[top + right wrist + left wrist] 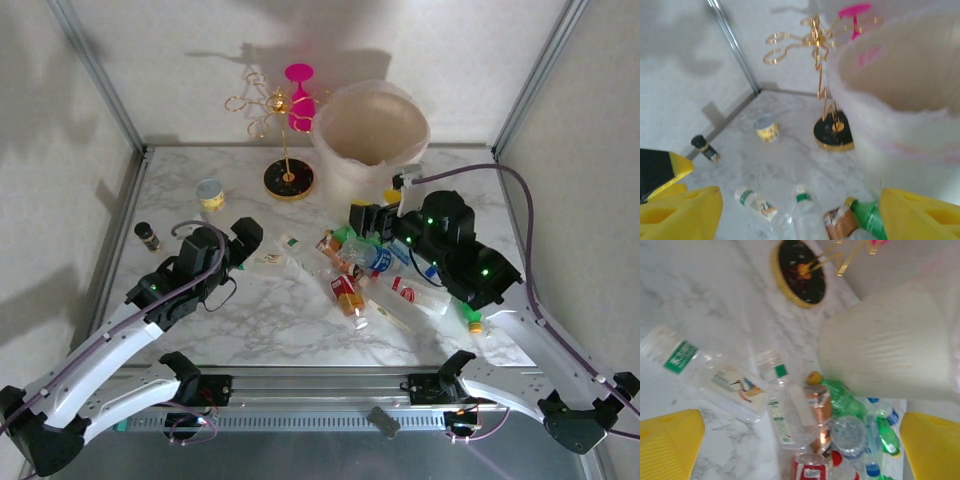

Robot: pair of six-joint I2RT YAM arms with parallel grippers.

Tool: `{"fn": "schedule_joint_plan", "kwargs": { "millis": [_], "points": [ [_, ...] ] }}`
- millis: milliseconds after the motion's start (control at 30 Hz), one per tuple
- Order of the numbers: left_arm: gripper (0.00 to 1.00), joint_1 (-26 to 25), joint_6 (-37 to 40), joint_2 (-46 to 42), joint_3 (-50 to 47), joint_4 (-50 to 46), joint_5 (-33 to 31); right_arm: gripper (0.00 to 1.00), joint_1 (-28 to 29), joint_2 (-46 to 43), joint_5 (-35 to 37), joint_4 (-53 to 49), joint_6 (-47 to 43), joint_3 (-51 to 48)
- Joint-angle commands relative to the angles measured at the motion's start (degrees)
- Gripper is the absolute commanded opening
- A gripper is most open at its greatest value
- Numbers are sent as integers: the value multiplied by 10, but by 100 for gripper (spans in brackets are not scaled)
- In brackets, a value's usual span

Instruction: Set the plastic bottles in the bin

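**On the table: bottles lying down, both hands wide**

On the marble table (250, 330), the plastic bottles (372, 272) lie in a heap, a bit right of the middle. They are on their sides and many touch each other. The bin (335, 160) stands at the back, just behind the heap. Every bottle that can be seen is on the table, outside the bin.

The left hand (248, 238) is raised, just left of the heap. In the left wrist view its two yellow fingers (670, 445) sit far apart at the bottom corners. The hand is wide and holds nothing. Ahead of it lies a clear bottle with a bird on its label (727, 380). Next to that is a clear bottle with a green band (777, 407). A green bottle with a yellow cap (837, 395) lies close to the bin's wall.

The right hand (362, 218) is high above the back edge of the heap, in front of the bin. In the right wrist view its yellow fingers (920, 215) are far apart too, wide, with nothing between them.

A green bottle with an orange cap (470, 320) lies apart from the heap, by the right arm.

A gold wire stand (288, 180) on a round black base is left of the bin, with a pink thing (299, 95) by its top. A small cup with a yellow band (210, 192) stands further left. A tiny dark vial (148, 236) is near the left edge.
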Motion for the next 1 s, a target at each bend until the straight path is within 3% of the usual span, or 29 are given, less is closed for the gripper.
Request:
{"fn": "schedule_joint_plan", "kwargs": {
  "millis": [0, 233, 333, 567, 967],
  "points": [
    [100, 16, -100, 9, -20, -24, -19, 80, 18, 7, 11, -14, 50, -38],
    [100, 79, -101, 108, -18, -11, 45, 79, 64, 8, 30, 10, 81, -105],
    [100, 115, -96, 155, -22, 16, 93, 79, 83, 20, 42, 13, 89, -112],
    [100, 183, -93, 256, -22, 55, 140, 80, 124, 41, 64, 12, 91, -110],
    [88, 201, -111, 382, -30, 146, 187, 80, 152, 89, 92, 19, 84, -103]
  ]
}}
